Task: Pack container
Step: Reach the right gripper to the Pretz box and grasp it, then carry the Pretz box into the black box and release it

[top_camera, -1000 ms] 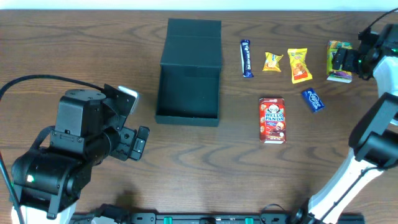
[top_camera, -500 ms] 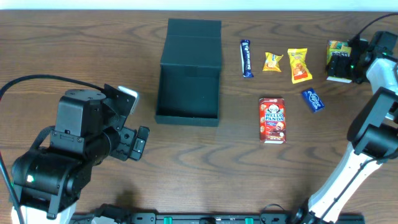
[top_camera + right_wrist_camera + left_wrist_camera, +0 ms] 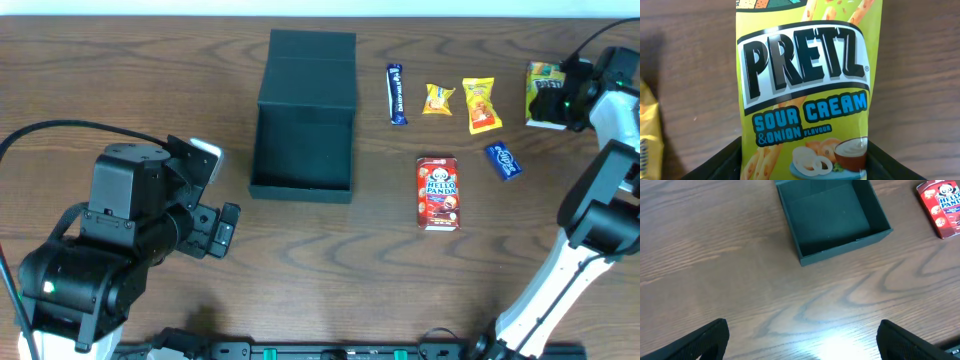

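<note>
Caution: the right end effector flanks the Pretz box, clamping not discernible, so a shallow grip could drop it short of the container; the left end effector stands apart.

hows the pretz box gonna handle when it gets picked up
The Pretz box shows straight edges and a flat face, so it is probably stiff, though hard squeezing may dent it. Pictured pretzel sticks suggest it is light. Lying flat, it should not roll.
</note>
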You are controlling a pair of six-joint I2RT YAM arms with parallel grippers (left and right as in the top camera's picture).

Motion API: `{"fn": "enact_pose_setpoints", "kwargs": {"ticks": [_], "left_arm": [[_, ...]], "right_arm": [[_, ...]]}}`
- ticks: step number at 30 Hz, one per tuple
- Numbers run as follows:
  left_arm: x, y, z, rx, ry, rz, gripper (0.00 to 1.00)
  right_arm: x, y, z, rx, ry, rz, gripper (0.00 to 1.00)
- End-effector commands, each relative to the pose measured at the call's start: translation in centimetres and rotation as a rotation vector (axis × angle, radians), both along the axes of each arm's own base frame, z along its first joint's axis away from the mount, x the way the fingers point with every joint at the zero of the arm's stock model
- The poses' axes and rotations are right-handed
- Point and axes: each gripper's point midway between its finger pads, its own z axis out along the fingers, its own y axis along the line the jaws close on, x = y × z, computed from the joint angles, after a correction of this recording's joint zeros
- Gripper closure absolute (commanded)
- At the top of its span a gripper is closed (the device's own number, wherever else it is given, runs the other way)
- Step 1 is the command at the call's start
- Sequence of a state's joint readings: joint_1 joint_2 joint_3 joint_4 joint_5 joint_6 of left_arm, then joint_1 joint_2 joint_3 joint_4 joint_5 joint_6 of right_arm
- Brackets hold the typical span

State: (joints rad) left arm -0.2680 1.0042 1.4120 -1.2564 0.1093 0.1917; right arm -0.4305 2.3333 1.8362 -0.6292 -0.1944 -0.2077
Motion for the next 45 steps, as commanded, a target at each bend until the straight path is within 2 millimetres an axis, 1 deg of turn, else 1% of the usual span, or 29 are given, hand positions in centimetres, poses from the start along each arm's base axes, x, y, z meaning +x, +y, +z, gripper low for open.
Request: {"fn": "enact_pose_setpoints", "kwargs": {"ticks": [1,6,7,11,13,15,16,17,19,23,27,30,33,35,38,39,40,42,45], "left_arm": [[-0.1,0.0,-0.1,0.0,0.004,-0.011,0.05],[-0.1,0.0,-0.1,0.0,0.004,-0.011,0.05],[-0.1,0.0,-0.1,0.0,0.004,-0.011,0.05],[-0.1,0.0,-0.1,0.001,0.004,-0.011,0.05],[-0.1,0.0,-0.1,0.001,0.004,-0.011,0.05],[-0.1,0.0,-0.1,0.0,0.004,-0.011,0.05],[-0.1,0.0,-0.1,0.0,0.004,-0.011,0.05],[-0.1,0.0,-0.1,0.0,0.004,-0.011,0.05],[-0.1,0.0,-0.1,0.0,0.004,-0.011,0.05],[-0.1,0.0,-0.1,0.0,0.004,-0.011,0.05],[-0.1,0.0,-0.1,0.0,0.004,-0.01,0.05],[-0.1,0.0,-0.1,0.0,0.004,-0.011,0.05],[-0.1,0.0,-0.1,0.0,0.004,-0.011,0.05],[-0.1,0.0,-0.1,0.0,0.004,-0.011,0.05],[-0.1,0.0,-0.1,0.0,0.004,-0.011,0.05],[-0.1,0.0,-0.1,0.0,0.004,-0.011,0.05],[-0.1,0.0,-0.1,0.0,0.004,-0.011,0.05],[-0.1,0.0,-0.1,0.001,0.004,-0.011,0.05],[-0.1,0.0,-0.1,0.0,0.004,-0.011,0.05]], "right_arm": [[2.1,1.2,2.2,-0.002,-0.041,0.033,0.42],[3.8,3.4,6.6,-0.006,-0.072,0.081,0.42],[4.4,4.5,8.1,-0.001,-0.088,0.103,0.42],[6.0,9.8,12.3,0.056,-0.149,0.216,0.43],[6.4,12.8,13.6,0.092,-0.169,0.278,0.44],[6.5,16.0,14.6,0.132,-0.179,0.333,0.46],[6.5,18.7,15.1,0.163,-0.178,0.371,0.46],[6.4,20.2,15.2,0.18,-0.176,0.393,0.47],[6.0,23.8,15.4,0.22,-0.165,0.444,0.48],[4.3,30.9,15.1,0.259,-0.116,0.562,0.51],[1.6,38.1,14.6,0.277,-0.058,0.684,0.51],[-0.7,43.1,14.5,0.307,-0.01,0.731,0.52],[-3.2,47.0,14.2,0.328,0.04,0.767,0.55],[-4.7,48.8,13.9,0.325,0.08,0.763,0.57],[-6.7,50.5,13.2,0.315,0.157,0.684,0.58],[-7.2,50.9,13.1,0.319,0.175,0.67,0.61],[-8.0,51.5,13.0,0.326,0.2,0.656,0.66],[-9.1,52.0,12.6,0.316,0.244,0.607,0.7],[-10.5,51.7,11.7,0.248,0.299,0.513,0.69]]}}
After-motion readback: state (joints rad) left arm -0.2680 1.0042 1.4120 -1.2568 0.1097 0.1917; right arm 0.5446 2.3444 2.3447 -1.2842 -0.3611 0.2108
